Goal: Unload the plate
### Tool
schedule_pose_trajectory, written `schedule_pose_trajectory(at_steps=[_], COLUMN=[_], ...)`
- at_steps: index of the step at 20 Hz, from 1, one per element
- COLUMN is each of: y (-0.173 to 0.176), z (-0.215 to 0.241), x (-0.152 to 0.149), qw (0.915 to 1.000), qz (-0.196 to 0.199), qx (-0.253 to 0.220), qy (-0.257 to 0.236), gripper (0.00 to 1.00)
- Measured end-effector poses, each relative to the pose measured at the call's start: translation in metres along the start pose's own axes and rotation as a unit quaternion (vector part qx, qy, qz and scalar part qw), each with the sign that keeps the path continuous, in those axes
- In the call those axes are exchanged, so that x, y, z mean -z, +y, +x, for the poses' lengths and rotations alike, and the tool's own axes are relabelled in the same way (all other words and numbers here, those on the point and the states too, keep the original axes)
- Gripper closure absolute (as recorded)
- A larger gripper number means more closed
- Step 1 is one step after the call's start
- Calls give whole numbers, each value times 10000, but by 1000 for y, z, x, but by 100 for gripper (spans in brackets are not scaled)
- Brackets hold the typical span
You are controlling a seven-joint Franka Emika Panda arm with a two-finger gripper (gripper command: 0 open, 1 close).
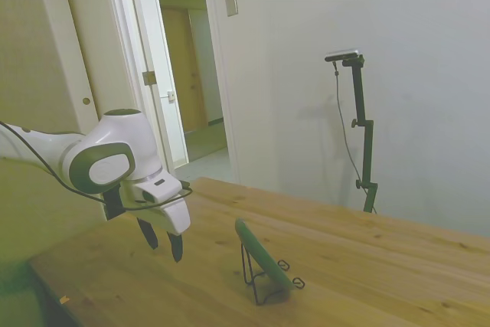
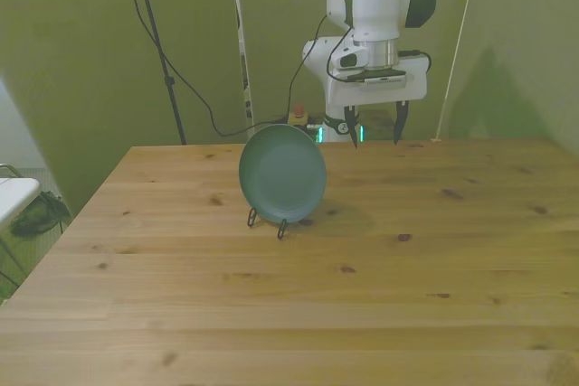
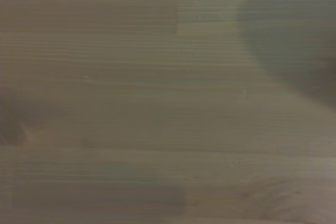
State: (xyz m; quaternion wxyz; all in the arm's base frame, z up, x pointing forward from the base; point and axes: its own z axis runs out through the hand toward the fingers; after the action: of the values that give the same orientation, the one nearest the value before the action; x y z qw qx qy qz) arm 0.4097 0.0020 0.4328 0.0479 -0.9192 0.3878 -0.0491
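Observation:
The dark green plate (image 2: pixel 282 174) stands on edge in a thin black wire rack (image 2: pixel 267 221) near the middle of the wooden table (image 2: pixel 298 305). Seen from the side, the plate (image 1: pixel 262 253) leans back in the rack (image 1: pixel 266 281). My gripper (image 2: pixel 373 124) hangs open above the table's far part, behind the plate and toward the front view's right, well apart from it. In the side view the gripper (image 1: pixel 161 239) is left of the plate with its dark fingers pointing down and nothing between them. The wrist view is filled by blurred wood (image 3: pixel 157 103).
The table's far edge lies just behind the gripper. Cables and a thin pole (image 2: pixel 238 42) hang behind the table at the front view's left. A doorway (image 1: pixel 187 74) opens in the wall beyond the table in the side view.

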Motion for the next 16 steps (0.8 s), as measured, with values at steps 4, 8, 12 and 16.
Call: schedule_pose_trajectory(at_steps=[4,8,12,16], y=[-2,-5,9,53], z=[8,28,51,90], x=[11,60,114,167], qw=[9996,9983,9973,9932], qz=[156,355,196,47], qx=[-170,-374,-598,-1051], qy=[138,261,390,504], gripper=[0,0,0,0])
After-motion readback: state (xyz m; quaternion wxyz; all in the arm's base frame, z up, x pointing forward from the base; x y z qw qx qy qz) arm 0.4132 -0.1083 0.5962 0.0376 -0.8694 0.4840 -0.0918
